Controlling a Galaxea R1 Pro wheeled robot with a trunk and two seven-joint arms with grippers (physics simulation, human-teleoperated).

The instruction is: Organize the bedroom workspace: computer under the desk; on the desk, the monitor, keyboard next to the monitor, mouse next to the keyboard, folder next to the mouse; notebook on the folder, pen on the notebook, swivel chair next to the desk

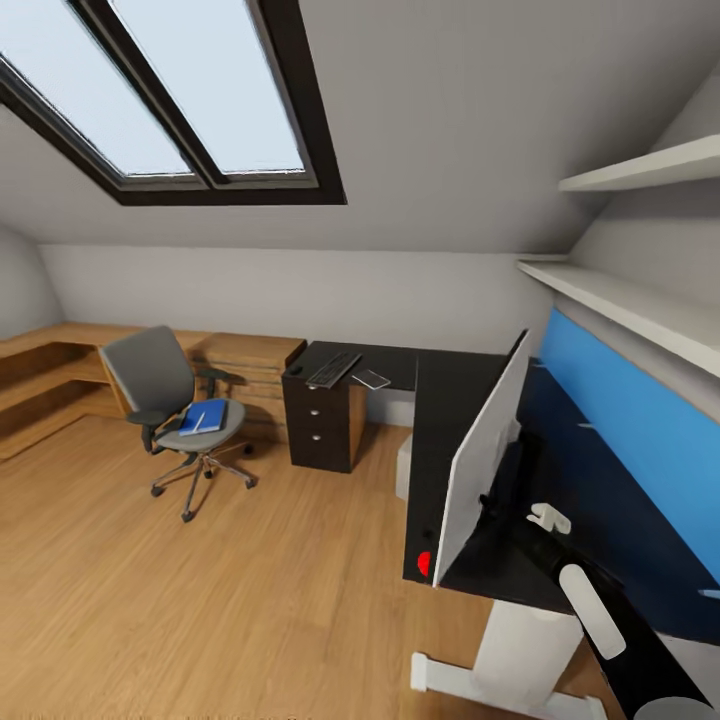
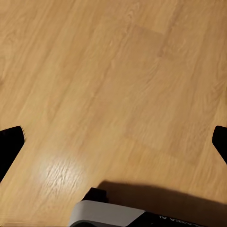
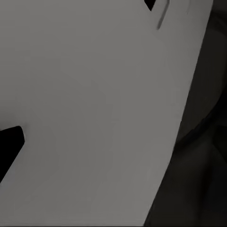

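Silver-backed monitor (image 1: 480,455) stands on the black worktop (image 1: 455,400) by the right claw (image 1: 548,517), grip untellable; the left claw (image 2: 113,142) hangs spread over wooden floor (image 2: 113,71); blue folder (image 1: 204,417) lies on the swivel chair (image 1: 165,395).

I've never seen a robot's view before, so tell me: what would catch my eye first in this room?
Probably the big skylight in the sloped ceiling, then the monitor standing on the black desk close by, its pale back turned away from the room. Across the wood floor, a grey swivel chair holds a bright blue folder on its seat.
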